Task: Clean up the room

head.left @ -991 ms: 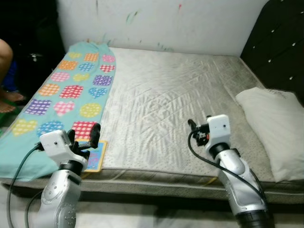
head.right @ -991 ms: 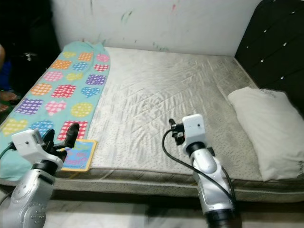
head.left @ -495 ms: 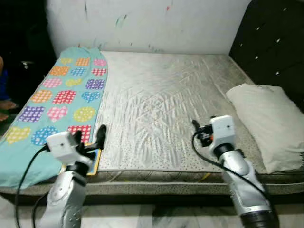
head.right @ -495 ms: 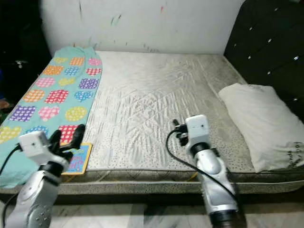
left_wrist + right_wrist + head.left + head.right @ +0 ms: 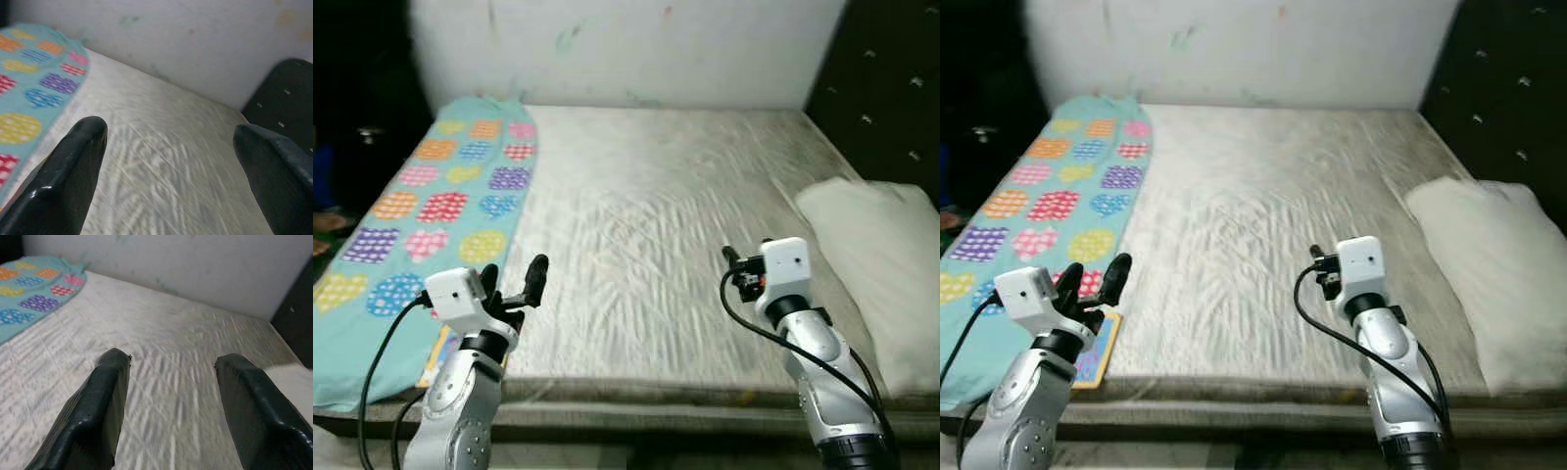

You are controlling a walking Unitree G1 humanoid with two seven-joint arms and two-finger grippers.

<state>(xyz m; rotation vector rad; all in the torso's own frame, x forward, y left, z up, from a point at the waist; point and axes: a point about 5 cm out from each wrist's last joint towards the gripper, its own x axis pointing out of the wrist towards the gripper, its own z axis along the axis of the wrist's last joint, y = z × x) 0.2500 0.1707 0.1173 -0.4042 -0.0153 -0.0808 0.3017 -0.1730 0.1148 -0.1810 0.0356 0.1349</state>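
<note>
Left gripper [image 5: 514, 284] raised, fingers apart; right gripper [image 5: 168, 401] likewise, empty.

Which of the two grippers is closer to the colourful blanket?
The left gripper: it hangs at the edge of the blanket, with its hearts and dots. The right gripper is over the bare mattress, nearer the pillow.

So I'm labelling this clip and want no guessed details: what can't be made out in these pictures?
- Book on the mattress edge: the left gripper and its wrist cover part of it, and blur hides the cover design.
- Pillow: cut off by the eye views' right edge.
- Patterned sheet: its left side runs out of frame.
- Dark area left of the bed: too dim to tell its contents.
</note>
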